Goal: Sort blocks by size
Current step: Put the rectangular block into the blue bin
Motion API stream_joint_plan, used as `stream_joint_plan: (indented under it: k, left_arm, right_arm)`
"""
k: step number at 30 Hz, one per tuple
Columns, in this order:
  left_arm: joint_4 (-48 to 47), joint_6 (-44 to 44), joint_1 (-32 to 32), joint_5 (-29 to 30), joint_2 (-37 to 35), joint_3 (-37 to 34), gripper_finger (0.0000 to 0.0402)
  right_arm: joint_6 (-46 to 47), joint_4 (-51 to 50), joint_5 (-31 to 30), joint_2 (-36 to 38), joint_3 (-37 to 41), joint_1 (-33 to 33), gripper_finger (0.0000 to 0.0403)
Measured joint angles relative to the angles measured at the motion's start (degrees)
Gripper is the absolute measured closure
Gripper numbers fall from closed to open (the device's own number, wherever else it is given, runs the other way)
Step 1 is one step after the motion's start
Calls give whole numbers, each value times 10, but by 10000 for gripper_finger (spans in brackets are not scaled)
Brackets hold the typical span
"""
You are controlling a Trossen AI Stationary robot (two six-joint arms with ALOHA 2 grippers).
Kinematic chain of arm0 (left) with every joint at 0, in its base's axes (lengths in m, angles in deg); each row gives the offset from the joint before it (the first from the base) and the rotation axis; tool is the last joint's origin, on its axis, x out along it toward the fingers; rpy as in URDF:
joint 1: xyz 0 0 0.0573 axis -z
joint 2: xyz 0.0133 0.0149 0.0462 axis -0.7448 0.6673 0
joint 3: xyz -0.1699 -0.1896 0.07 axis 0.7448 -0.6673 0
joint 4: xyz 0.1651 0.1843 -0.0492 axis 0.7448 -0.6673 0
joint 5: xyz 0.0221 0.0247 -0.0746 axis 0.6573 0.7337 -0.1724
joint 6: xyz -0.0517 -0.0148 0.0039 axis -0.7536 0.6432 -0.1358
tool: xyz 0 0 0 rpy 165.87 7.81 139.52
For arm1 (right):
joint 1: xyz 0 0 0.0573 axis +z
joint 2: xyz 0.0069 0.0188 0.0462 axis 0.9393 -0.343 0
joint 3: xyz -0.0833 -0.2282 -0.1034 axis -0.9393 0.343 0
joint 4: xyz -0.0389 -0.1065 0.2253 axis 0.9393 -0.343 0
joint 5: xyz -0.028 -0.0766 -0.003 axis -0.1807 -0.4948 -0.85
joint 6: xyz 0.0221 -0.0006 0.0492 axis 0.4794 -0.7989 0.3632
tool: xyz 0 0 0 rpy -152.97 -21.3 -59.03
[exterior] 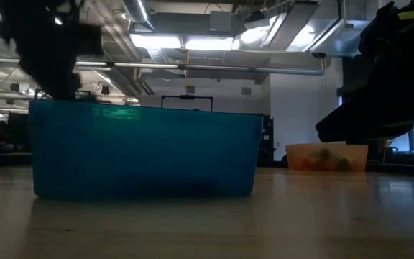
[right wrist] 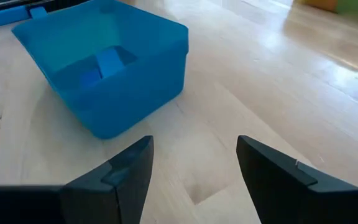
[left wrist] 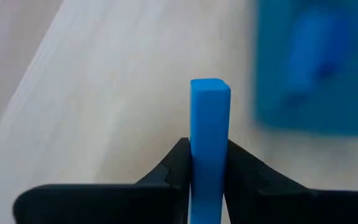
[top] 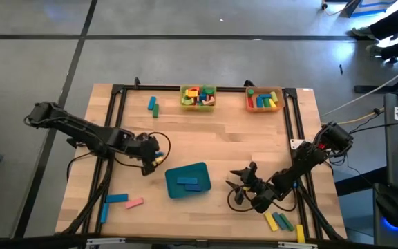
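Observation:
My left gripper is shut on a long blue bar block, just left of the teal tray. The bar also shows in the high view. The tray holds two blue blocks on its floor, also in the right wrist view. My right gripper is open and empty, right of the tray, above bare wood. Loose blocks lie flat on the table: blue and green at the far left, blue and pink at the near left, yellow, green and blue at the near right. My left gripper pinches the blue bar's two long sides between its two fingers. The fingers lie along the bar, and its free end sticks out past the fingertips toward the teal tray. The bar is held clear of the table.
A yellow tray and an orange tray, both with several blocks, stand at the far edge. A black frame runs along the table's sides. Bare wood lies between the trays and the teal tray.

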Motion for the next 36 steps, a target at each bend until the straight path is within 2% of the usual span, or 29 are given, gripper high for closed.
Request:
stream_joint_plan:
  k: [6, 12, 16, 25, 30, 36]
  left_arm:
    - [184, 17, 42, 2, -5, 1, 349]
    - [319, 41, 66, 1, 72, 1, 347]
    - [309, 39, 67, 1, 136, 25, 347]
    - [164, 59, 67, -1, 266, 151, 346]
    - [186, 97, 67, -22, 322, 172, 345]
    - [181, 104, 61, -28, 362, 172, 345]
  right_arm:
    - [3, 0, -2, 0, 0, -2, 168]
    - [17, 3, 0, 0, 0, -15, 168]
    - [17, 4, 2, 0, 0, -23, 168]
    - [16, 3, 12, 0, 0, -27, 168]
    - [17, 3, 14, 0, 0, -27, 168]
    - [17, 1, 14, 0, 0, -27, 168]
